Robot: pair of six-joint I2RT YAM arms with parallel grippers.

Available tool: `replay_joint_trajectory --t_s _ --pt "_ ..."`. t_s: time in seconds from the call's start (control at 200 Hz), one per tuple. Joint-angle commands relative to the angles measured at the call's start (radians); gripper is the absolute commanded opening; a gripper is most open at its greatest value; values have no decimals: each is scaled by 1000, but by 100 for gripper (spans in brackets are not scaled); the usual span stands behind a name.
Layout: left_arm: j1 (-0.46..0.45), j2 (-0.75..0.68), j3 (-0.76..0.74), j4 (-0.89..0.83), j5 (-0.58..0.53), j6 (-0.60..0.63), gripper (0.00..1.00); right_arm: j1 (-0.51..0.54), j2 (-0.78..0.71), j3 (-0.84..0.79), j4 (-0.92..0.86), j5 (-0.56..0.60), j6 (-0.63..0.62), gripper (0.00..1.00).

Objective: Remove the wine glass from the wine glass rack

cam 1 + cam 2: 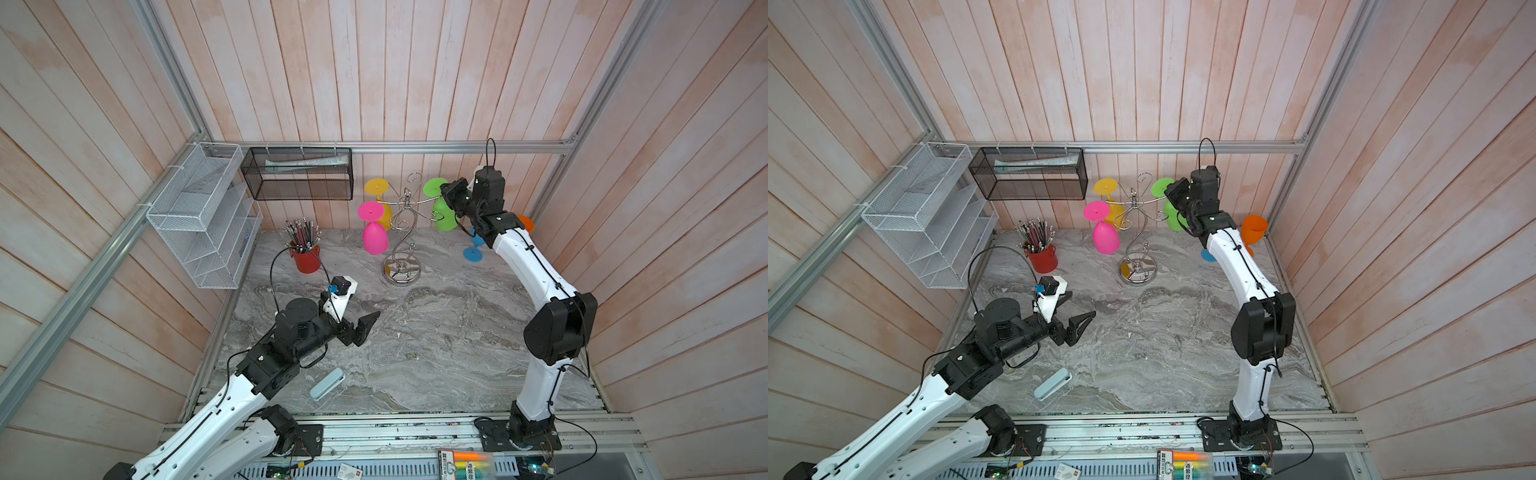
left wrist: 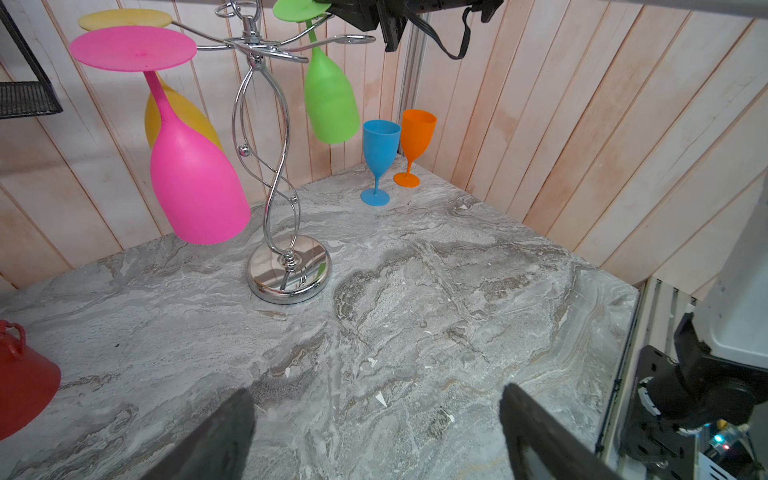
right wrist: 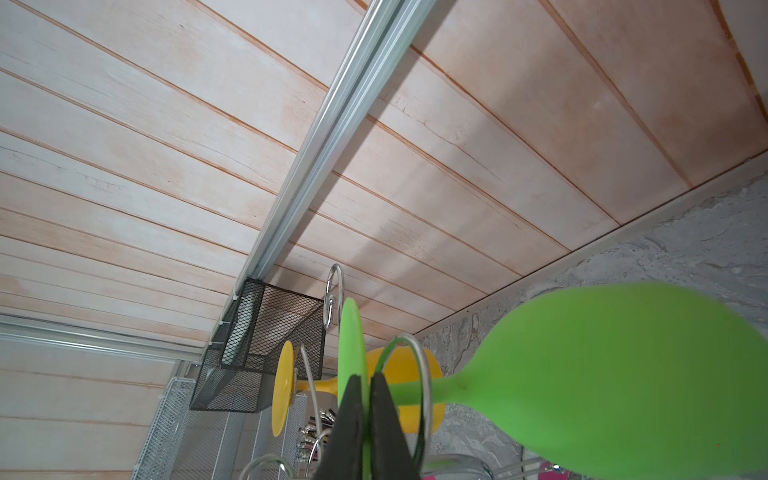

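Top views, rack: the tall shiny chrome wire wine glass rack (image 1: pixel 402 232) (image 1: pixel 1138 232) stands upright at the back of the grey marble table (image 1: pixel 436 340), near the wooden wall.
Top views, green glass: the green plastic wine glass (image 1: pixel 444 216) (image 1: pixel 1159 186) hangs upside down on a hook on the right arm's side of the rack. Its round foot is up and its bowl is down. Its long line runs up and down, a little tilted.
Top views, right claw: the right gripper (image 1: pixel 445 190) (image 1: pixel 1168 192) is up at the green foot, pinched narrow on it.
Top views, left claw: the left gripper (image 1: pixel 1082 303) hangs over the table, spread wide, holding nothing, well apart from the rack.
Top views, other glasses: a pink plastic wine glass (image 1: pixel 374 239) and a yellow plastic wine glass (image 1: pixel 377 187) hang on the rack's other side.
Left wrist view, green glass: the green plastic wine glass (image 2: pixel 330 99) hangs foot up, and its bowl leans a bit away from the wine glass rack (image 2: pixel 270 166).
Left wrist view, standing glasses: a blue plastic wine glass (image 2: pixel 380 145) and an orange plastic wine glass (image 2: pixel 417 129) stand upright on the table, just beside each other.
Left wrist view, left claw: the left gripper (image 2: pixel 376 399) has both dark fingers far apart, with bare table between them.
Right wrist view, right claw: the right gripper (image 3: pixel 368 386) squeezes the thin edge of the green foot.
Right wrist view, green glass: the stem of the green plastic wine glass (image 3: pixel 615 374) goes through a round wire loop of the rack. The bowl points away from the claw, close and blurry.
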Motion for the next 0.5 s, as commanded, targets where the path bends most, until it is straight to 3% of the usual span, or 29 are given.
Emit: replay_joint_trajectory --t_s 0.0,0.495 --pt "-6 -13 -8 1 -16 5 94 0 -19 -19 28 -34 30 5" --pt "-6 -2 -8 -1 -17 8 94 17 -57 -27 80 -52 39 3"
